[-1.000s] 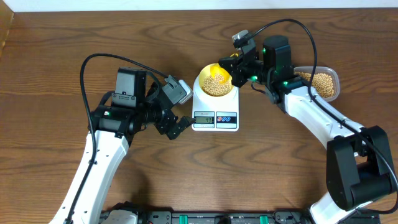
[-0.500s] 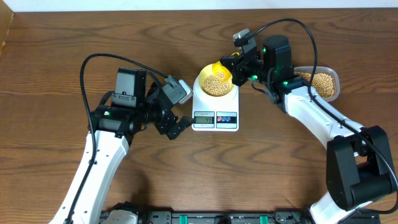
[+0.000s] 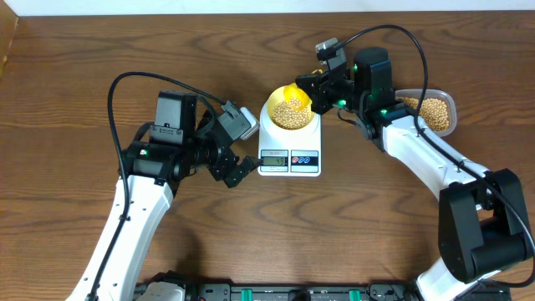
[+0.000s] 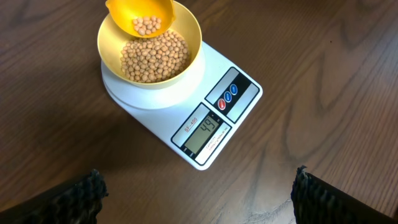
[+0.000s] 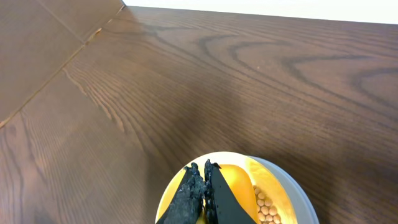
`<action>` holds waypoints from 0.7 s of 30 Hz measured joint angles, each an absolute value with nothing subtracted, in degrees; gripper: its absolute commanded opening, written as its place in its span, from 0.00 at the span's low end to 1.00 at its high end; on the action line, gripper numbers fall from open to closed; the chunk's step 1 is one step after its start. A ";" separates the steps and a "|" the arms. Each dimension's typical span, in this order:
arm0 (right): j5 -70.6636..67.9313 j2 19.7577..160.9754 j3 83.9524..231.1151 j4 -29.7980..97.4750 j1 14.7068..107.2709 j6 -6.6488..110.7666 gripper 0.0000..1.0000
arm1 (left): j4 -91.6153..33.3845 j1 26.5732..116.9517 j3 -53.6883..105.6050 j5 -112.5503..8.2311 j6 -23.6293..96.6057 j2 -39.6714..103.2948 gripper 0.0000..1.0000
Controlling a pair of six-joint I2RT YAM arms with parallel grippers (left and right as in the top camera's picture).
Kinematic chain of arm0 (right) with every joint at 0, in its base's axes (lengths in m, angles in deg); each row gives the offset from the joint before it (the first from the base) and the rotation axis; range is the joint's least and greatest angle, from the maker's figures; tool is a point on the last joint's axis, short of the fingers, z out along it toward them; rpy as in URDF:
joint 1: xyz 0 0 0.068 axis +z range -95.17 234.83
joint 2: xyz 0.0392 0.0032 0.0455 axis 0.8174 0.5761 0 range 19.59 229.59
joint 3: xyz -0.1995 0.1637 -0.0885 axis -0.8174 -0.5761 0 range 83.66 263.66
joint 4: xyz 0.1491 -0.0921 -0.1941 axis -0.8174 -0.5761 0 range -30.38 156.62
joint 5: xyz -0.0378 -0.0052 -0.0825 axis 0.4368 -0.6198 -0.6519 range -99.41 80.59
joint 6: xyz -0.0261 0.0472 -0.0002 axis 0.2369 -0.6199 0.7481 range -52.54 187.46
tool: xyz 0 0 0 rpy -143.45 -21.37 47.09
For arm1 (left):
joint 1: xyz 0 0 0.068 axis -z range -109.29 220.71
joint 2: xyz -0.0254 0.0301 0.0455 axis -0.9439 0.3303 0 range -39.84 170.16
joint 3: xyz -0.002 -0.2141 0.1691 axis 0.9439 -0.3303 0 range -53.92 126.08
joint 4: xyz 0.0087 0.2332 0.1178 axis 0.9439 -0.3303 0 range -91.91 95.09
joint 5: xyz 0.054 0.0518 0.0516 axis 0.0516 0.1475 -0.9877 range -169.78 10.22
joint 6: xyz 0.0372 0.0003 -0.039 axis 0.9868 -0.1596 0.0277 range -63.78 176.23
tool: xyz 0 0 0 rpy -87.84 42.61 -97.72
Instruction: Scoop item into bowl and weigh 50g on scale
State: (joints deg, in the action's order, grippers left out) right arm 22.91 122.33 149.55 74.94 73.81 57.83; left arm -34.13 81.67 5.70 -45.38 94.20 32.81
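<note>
Barely anything has shifted in the last second: our right tool (image 3: 316,86), clenched on the yellow scoop (image 4: 140,15), has nudged it slightly toward the bowl's (image 4: 189,34) 12 o'clock rim. We judge ourselves in the topping-up step: soybeans (image 4: 152,56) fill the bowl on the scale (image 4: 186,112), whose display (image 4: 204,130) seems to read short of fifty. Next we should trickle in a few beans, watching it. Our left tool (image 3: 241,170) hangs released at the scale's 8 o'clock.

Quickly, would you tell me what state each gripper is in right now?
Left gripper: open, holding nothing.
Right gripper: closed on the yellow scoop, above the bowl.
</note>
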 measured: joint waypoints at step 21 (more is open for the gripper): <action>22.91 122.33 149.55 74.68 73.81 56.32 0.01 | -34.13 81.67 5.70 -45.38 94.20 32.81 0.98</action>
